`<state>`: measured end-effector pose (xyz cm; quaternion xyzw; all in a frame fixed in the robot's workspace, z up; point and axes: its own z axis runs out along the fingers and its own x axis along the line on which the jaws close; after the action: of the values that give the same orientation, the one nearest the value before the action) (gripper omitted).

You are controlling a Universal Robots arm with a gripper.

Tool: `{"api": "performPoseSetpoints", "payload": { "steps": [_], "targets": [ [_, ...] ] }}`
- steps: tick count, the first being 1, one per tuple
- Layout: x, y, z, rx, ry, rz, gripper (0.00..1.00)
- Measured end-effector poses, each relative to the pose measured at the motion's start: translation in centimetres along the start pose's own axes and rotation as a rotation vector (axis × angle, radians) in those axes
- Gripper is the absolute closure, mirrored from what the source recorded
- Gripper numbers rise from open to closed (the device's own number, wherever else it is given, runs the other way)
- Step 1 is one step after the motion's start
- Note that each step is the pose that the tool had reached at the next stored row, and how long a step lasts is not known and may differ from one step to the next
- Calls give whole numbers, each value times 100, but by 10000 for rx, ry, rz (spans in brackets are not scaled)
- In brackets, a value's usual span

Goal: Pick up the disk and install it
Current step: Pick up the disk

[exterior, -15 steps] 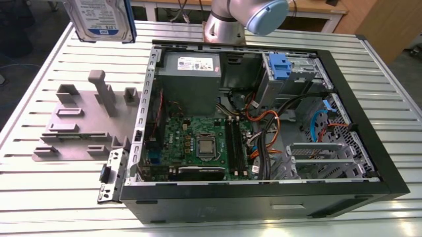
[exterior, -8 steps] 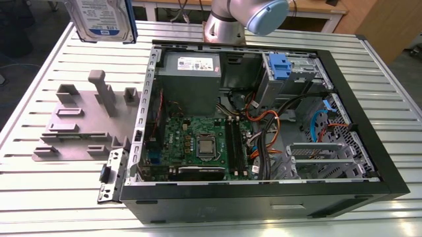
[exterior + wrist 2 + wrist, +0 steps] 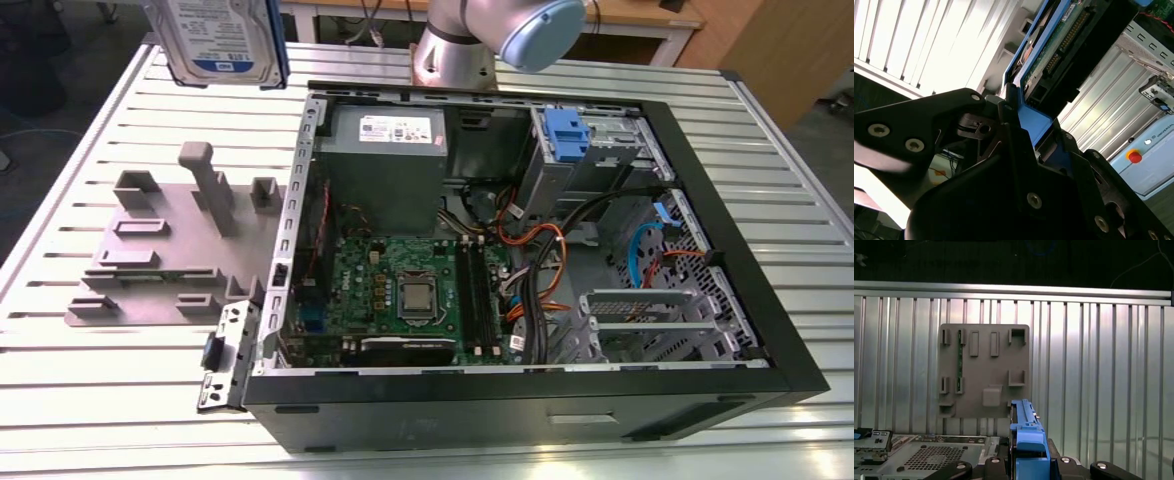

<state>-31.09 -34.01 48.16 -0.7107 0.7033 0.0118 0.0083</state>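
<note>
The gripper (image 3: 1026, 131) pinches the disk (image 3: 214, 40) by its blue side rails, edge-on and raised above the grey fixture plate (image 3: 984, 370), probably to leave the connector end free for insertion

Bright light glares off the ribbed metal table (image 3: 929, 45), while the jaws sit in shadow.

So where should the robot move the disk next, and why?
Probably carry the disk sideways toward the open computer case. The pincer is clamped on it, above the table outside the case on the exterior view's left; the bay by the blue latch lies toward that view's right.
</note>
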Motion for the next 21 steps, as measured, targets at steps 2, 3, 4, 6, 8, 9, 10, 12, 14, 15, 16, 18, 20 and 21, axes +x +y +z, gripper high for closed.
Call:
{"api": "performPoseSetpoints", "payload": {
  "steps": [2, 3, 4, 6, 8, 9, 10, 12, 14, 15, 16, 18, 20, 21],
  "targets": [
    [0, -29, 0, 1, -1, 1, 64],
    [0, -42, 0, 1, 0, 1, 64],
    [1, -56, 0, 1, 0, 1, 64],
    [1, -86, 0, 1, 0, 1, 64],
    [1, -117, 0, 1, 0, 1, 64],
    [1, -132, 0, 1, -1, 1, 64],
    [1, -148, 0, 1, 0, 1, 64],
    [2, -176, 0, 1, 0, 1, 64],
    [2, -202, -1, 0, 0, 0, 64],
    [2, -214, -1, 1, 0, 0, 64],
    [2, -226, -1, 1, -1, 0, 64],
    [2, -252, -1, 1, 0, 1, 64],
    [3, -277, -1, 1, -1, 1, 64],
    [3, -289, -1, 1, -1, 0, 64]
  ]
}}
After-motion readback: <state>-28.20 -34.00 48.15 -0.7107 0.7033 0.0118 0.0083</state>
